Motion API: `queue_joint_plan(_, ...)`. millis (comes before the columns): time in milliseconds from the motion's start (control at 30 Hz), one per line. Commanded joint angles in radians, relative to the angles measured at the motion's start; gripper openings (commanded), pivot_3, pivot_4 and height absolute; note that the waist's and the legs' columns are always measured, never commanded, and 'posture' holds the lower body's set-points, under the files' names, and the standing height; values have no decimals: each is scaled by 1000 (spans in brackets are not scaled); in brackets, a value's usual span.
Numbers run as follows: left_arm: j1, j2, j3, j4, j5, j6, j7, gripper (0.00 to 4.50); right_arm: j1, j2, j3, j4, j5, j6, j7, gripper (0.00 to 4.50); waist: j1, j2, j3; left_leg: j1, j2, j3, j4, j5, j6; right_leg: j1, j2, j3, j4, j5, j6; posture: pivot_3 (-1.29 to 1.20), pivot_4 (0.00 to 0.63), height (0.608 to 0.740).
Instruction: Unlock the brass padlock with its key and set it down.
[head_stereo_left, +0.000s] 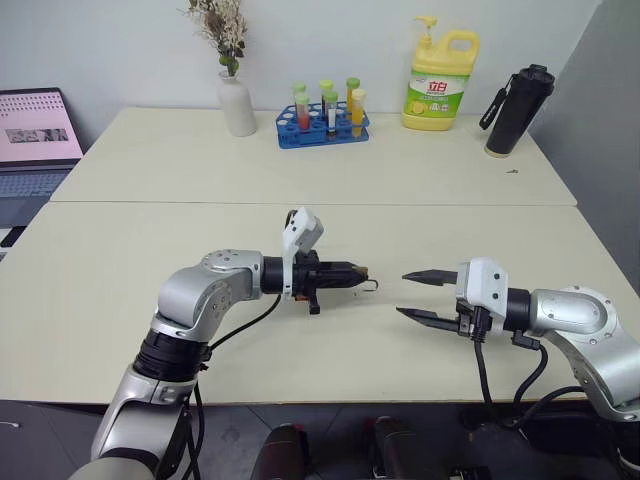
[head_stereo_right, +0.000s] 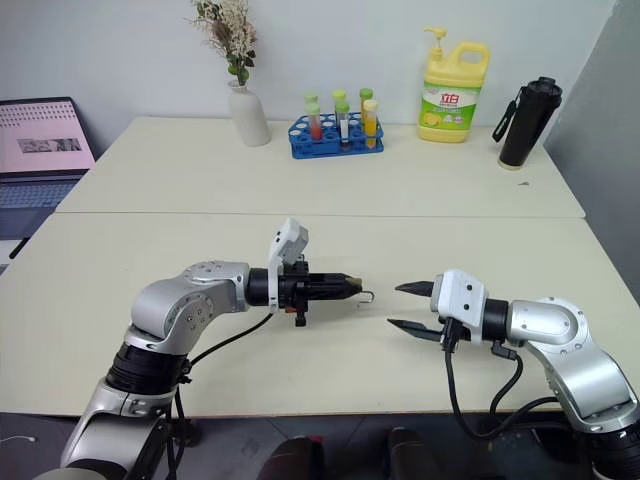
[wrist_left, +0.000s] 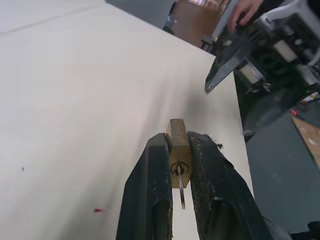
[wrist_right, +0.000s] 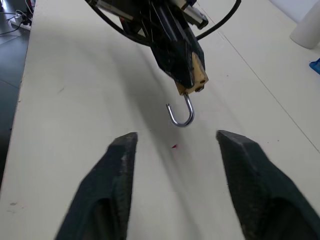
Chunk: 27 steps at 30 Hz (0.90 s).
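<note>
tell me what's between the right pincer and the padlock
Nothing: only bare table lies between the open right pincer and the padlock shut in the left pincer. The eye views and right wrist view both show it.

One padlock (wrist_right: 194, 72), one key (wrist_left: 180, 187), two grippers, two counters, one vase (head_stereo_left: 237, 103), one tube rack (head_stereo_left: 322, 128), one soap jug (head_stereo_left: 441, 80), one black bottle (head_stereo_left: 518, 110), one laptop (head_stereo_left: 36, 140).
</note>
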Motion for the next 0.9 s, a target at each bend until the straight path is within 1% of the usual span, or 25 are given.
queue_joint_plan(33, 20, -54, 26, 17, -25, 33, 59, 168, -10, 21, 13, -57, 9, 56, -45, 3810, 0, 0, 0, 0, 0, 0, 0, 0, 0, 0, 0, 0, 0, 0, 0, 0, 150, 740)
queue_joint_plan(100, 26, -72, 32, 26, -25, 40, 76, 168, -12, 26, 20, -65, 5, 73, -56, 4500, 0, 0, 0, 0, 0, 0, 0, 0, 0, 1, 0, 0, 0, 0, 0, 0, 150, 740)
queue_joint_plan(267, 39, -116, 27, 69, -33, 71, 90, 168, -13, 18, 51, -80, 16, 135, -50, 4500, 0, 0, 0, 0, 0, 0, 0, 0, 0, 0, 0, 0, 0, 0, 0, 0, 150, 740)
queue_joint_plan(367, 42, -111, -1, 88, -22, 71, 66, 168, -21, 23, 63, -78, 7, 154, -54, 4500, 0, 0, 0, 0, 0, 0, 0, 0, 0, 0, 0, 0, 0, 0, 0, 0, 150, 740)
queue_joint_plan(467, 35, -125, -1, 115, -11, 69, 83, 168, -26, 25, 64, -74, 3, 175, -64, 4500, 0, 0, 0, 0, 0, 0, 0, 0, 0, 0, 0, 0, 0, 0, 0, 0, 150, 740)
queue_joint_plan(633, 24, -137, -24, 166, 23, 43, 77, 168, -4, 17, 69, -52, -27, 158, -75, 4500, 0, 0, 0, 0, -1, 0, 0, 0, 0, 0, 0, 0, 0, 0, 0, 0, 150, 740)
queue_joint_plan(900, 24, -144, -45, 181, 59, 5, 62, 168, 24, 15, 63, -27, -54, 125, -70, 4500, 0, 0, 0, 0, 0, 0, 0, 0, 0, 0, 0, 0, 0, 0, 0, 0, 150, 740)
